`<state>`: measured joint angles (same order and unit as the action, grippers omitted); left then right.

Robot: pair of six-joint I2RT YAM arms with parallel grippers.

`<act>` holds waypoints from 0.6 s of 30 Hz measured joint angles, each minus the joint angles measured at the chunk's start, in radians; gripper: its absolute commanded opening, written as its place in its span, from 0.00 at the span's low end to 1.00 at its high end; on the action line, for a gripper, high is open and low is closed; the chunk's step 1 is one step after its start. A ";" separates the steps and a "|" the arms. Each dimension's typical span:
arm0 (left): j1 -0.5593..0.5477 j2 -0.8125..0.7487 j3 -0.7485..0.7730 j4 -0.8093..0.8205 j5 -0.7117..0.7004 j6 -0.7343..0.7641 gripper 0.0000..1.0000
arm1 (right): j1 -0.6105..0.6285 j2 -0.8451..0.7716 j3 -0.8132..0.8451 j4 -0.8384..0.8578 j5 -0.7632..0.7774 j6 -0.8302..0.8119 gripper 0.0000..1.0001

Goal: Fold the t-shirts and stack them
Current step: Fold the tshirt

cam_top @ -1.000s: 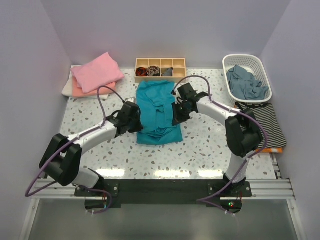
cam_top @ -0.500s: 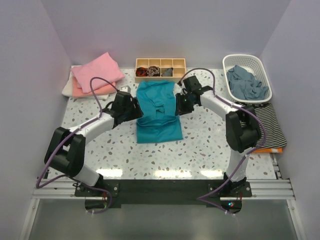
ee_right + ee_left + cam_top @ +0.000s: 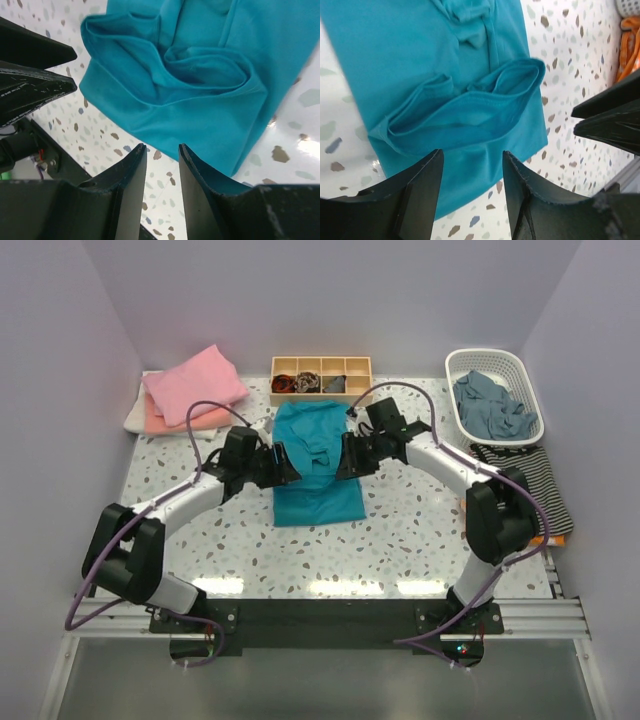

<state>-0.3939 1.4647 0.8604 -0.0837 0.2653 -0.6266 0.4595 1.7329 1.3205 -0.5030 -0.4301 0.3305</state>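
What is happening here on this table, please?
Two robot arms are working on a teal t-shirt that lies partly folded in the middle of the table. The left gripper and the right gripper hover at its two sides, both open and holding nothing. A stack of folded shirts, pink on top, sits at the far left corner.

Teal tee [image 3: 318, 490], pink tee [image 3: 195, 383], b/w striped cloth [image 3: 535, 480]
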 measured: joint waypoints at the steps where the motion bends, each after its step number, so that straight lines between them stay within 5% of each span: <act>1: 0.000 0.004 -0.011 0.000 0.021 0.000 0.54 | 0.009 0.014 -0.004 -0.002 -0.011 0.006 0.36; 18: -0.001 0.154 -0.028 0.017 0.141 0.023 0.52 | 0.055 0.175 0.022 -0.015 -0.008 0.026 0.35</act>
<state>-0.3950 1.6192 0.8326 -0.0669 0.4065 -0.6041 0.5140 1.9079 1.3426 -0.5179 -0.4377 0.3569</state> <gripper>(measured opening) 0.523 0.360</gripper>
